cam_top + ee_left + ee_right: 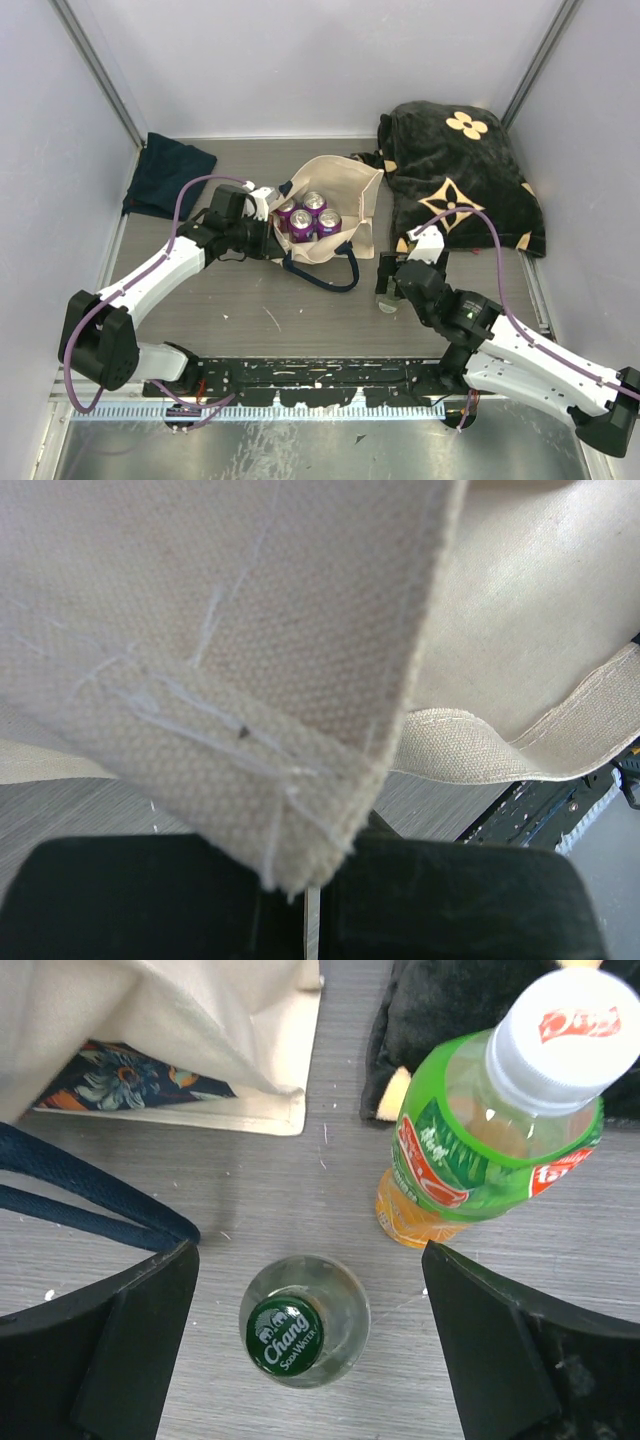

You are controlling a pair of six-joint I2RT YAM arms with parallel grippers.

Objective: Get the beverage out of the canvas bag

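Coarse cream weave fills the left wrist view: that's a stitched corner hem of the canvas bag [230,610], loose white threads and all, and the left gripper [305,900] has its black pads pressed together on that fold. From the top camera the bag is boxy and lies near the middle of the grey wood-grain table [250,320], mouth gaping, with four purple cans [306,220] showing their silver tops inside, so that's where the drinks in the bag are. Its navy webbing handles [325,275] loop out toward 6 o'clock. Over at 4 o'clock from the bag, the right gripper [310,1255] hangs with its jaws spread wide, and a clear glass bottle [303,1332] stands between them, touching neither. The green crown cap reads "Chang Soda Water". At 2 o'clock from it is a plastic bottle [480,1140] with a green wrap label, a red patch on it, amber liquid at the base and a white screw cap; the red lettering on it I can't read. The bag's floral print panel [130,1085] peeks in at 10 o'clock. A plush black bag with tan flower motifs [460,190] slumps at 2 o'clock on the table, and a dark navy cloth [165,175] lies at 10.
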